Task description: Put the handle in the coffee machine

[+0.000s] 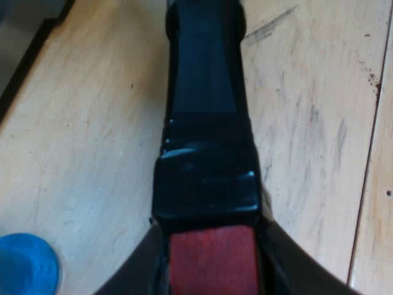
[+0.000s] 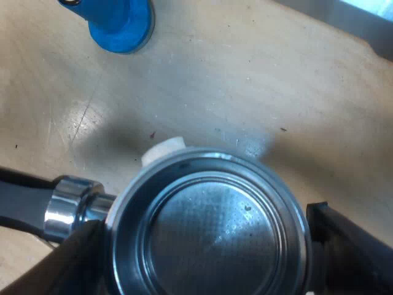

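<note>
The metal holder's dark handle (image 1: 206,92) runs away from my left gripper (image 1: 212,261), whose black fingers (image 1: 132,273) press on either side of its red end (image 1: 212,258), above a pale wooden table top (image 1: 80,123). The holder's round metal basket (image 2: 209,233) faces up, empty, with a fine mesh floor. My right gripper (image 2: 209,246) is shut around the basket's rim, one finger (image 2: 77,261) by the chrome neck (image 2: 67,206), the other on the opposite side.
A blue tamper (image 2: 120,21) stands on the wood beyond the basket, and its blue base (image 1: 24,267) lies well apart from the handle's red end. A small white piece (image 2: 163,149) peeks out from under the basket's rim. A dark edge (image 1: 27,58) borders the wood.
</note>
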